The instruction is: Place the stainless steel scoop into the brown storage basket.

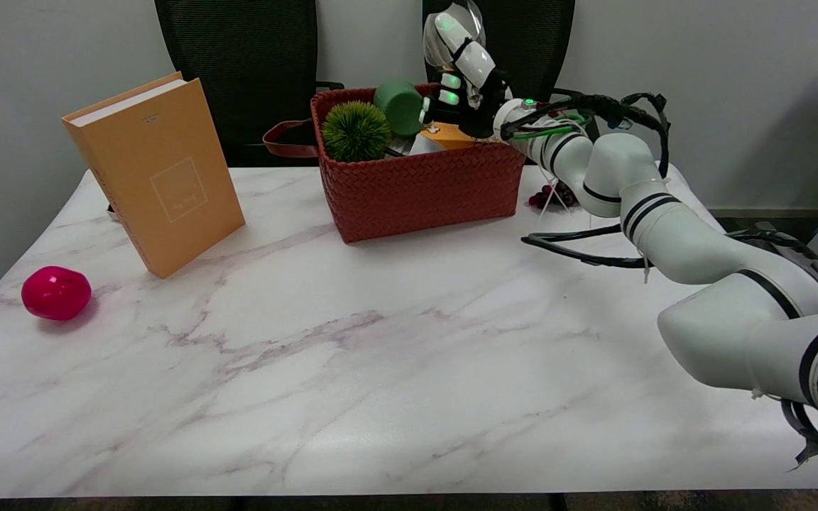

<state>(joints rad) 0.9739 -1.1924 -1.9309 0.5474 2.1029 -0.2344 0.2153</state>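
1. The right hand is seen above the far right part of the brown basket, at about 1 o'clock from the tabletop's middle.
2. The steel scoop is held up in the air by that hand; its shiny bowl shows behind the raised fingers, which are clamped on it.
3. The scoop is thus above the basket, not in it.
4. Inside the basket a green spiky ball, a green cup and an orange item are seen.
5. A tan book is stood tilted at 10 o'clock on the tabletop.
6. A pink ball is found at 9 o'clock, near the left edge.
7. A small dark red cluster lies just right of the basket, partly hidden by the arm.
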